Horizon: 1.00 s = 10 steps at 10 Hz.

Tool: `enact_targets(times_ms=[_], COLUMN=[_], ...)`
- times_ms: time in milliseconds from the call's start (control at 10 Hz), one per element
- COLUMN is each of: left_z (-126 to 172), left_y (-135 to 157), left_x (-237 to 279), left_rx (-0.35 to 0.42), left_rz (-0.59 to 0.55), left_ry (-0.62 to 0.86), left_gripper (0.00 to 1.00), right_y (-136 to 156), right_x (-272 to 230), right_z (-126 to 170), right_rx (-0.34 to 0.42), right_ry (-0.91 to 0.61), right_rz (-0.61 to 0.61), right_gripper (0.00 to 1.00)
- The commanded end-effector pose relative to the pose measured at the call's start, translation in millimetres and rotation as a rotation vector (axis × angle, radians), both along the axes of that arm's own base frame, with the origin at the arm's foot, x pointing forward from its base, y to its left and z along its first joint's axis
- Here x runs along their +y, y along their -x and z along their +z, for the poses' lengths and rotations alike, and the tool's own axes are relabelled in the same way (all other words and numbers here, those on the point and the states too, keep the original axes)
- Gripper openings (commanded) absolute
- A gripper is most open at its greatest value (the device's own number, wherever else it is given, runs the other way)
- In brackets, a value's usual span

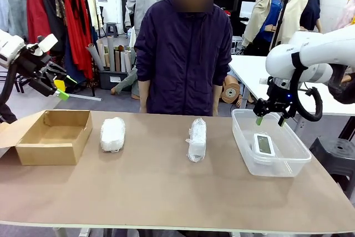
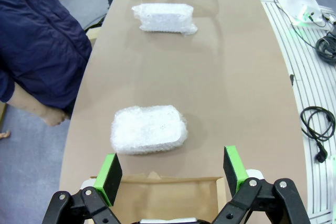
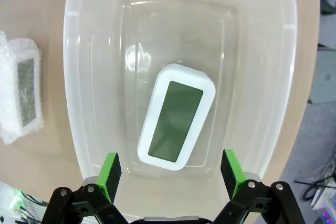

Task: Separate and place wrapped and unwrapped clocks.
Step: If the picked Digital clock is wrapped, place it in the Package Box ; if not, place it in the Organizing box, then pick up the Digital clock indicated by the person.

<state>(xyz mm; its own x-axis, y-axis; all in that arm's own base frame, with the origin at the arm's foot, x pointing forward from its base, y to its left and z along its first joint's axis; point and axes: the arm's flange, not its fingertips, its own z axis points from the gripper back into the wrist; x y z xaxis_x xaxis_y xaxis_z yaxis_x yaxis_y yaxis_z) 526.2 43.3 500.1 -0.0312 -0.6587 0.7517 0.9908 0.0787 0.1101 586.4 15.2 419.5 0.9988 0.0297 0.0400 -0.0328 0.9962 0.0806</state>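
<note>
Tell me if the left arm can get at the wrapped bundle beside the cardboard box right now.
Probably yes. The bundle lies uncovered on the table beside the cardboard box, and the left arm hangs raised near the box, jaws open, facing it.

A garment workshop: a clothes rack [image 1: 58,6], fabric rolls [image 1: 112,55] behind a work table [image 1: 166,192].

Table [image 1: 166,192] bare nr front edge; tub [image 1: 241,134] walls fence clock [image 1: 263,144] in.
</note>
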Motion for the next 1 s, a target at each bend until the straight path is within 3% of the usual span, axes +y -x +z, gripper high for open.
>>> enact_targets(times_ms=[0,600,800,900], left_z=[1,1,1,1], left_y=[4,4,4,4], left_x=[-1,-1,-1,-1], left_rx=[-0.001,-0.001,-0.001,-0.001], left_rz=[-0.005,-0.005,-0.005,-0.005], left_ry=[-0.003,-0.003,-0.003,-0.003], left_gripper=[1.0,1.0,1.0,1.0], right_y=[-3,-2,12,17], right_x=[6,3,8,7], right_z=[-12,-15,13,29], right_rx=[0.011,0.024,-0.071,-0.107], right_ry=[0.031,0.008,-0.008,-0.018], right_rz=[-0.029,-0.008,0.377,0.479], right_gripper=[1.0,1.0,1.0,1.0])
